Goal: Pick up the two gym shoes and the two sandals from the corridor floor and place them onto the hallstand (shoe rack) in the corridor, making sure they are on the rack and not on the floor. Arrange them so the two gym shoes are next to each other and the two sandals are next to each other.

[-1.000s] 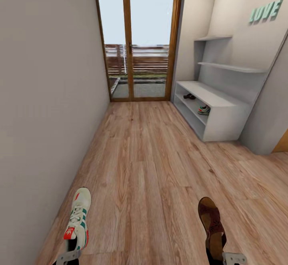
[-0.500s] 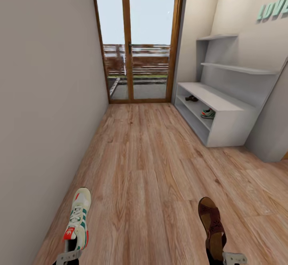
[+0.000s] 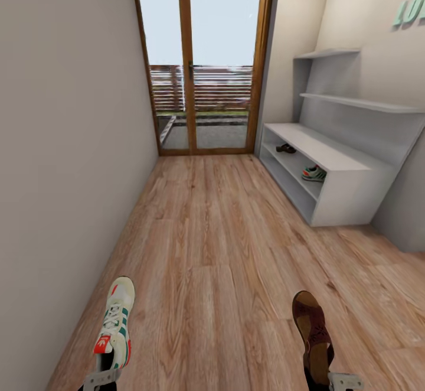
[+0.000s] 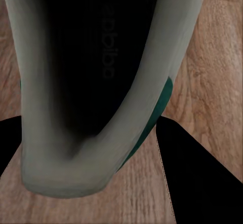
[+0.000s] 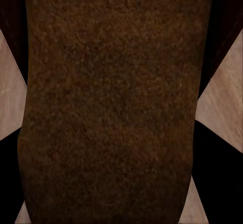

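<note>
My left gripper [image 3: 100, 378] is shut on the heel of a white gym shoe [image 3: 115, 326] with green stripes, its toe pointing forward above the corridor floor [image 3: 218, 243]. That gym shoe [image 4: 96, 82] hangs between dark fingers [image 4: 202, 183] in the left wrist view. My right gripper [image 3: 345, 381] is shut on a brown sandal [image 3: 313, 332], whose footbed [image 5: 111, 102] shows close up in the right wrist view. Ahead on the right stands the pale grey hallstand [image 3: 348, 193]. On its upper open shelf lie a second sandal [image 3: 285, 149] and, nearer to me, a second gym shoe [image 3: 314, 173].
A wood-framed glass door [image 3: 203, 66] closes the corridor's far end. A plain wall [image 3: 59, 143] runs along the left. Stepped wall shelves [image 3: 360, 103] rise above the bench. Green letters [image 3: 410, 13] hang on the right wall.
The whole view has shifted: the camera has moved on along the corridor, and the hallstand now looks larger and further right. Both held shoes keep their place in the view.
</note>
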